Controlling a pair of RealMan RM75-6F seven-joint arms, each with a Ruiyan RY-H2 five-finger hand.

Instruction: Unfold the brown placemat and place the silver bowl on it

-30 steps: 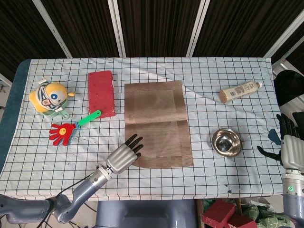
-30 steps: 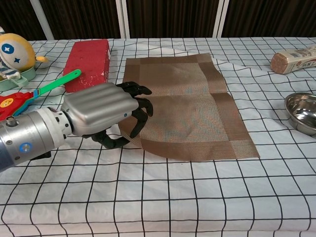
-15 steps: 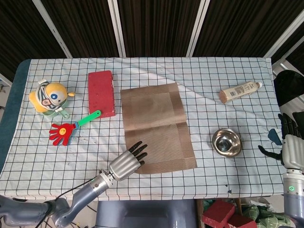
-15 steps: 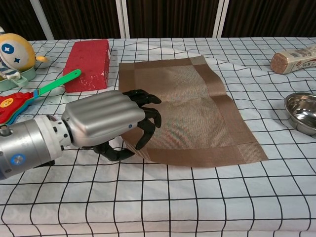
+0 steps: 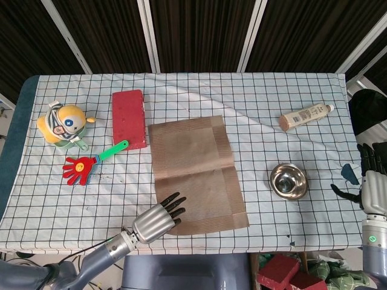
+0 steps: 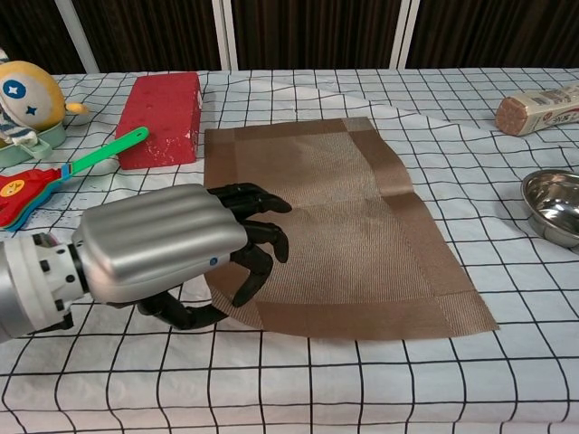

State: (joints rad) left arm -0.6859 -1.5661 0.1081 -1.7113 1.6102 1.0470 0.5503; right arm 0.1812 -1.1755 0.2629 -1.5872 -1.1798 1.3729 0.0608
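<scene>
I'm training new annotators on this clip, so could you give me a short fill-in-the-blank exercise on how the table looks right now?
1. The brown placemat lies ____ on the checked tablecloth, a crease across its middle.
2. The left hand is pulling the placemat's near ____ corner.
3. The silver bowl sits on the tablecloth to the ____ of the placemat, apart from it.
4. The red block lies beyond the toy ____ with the green handle.

Missing words: unfolded; left; right; hand
</scene>
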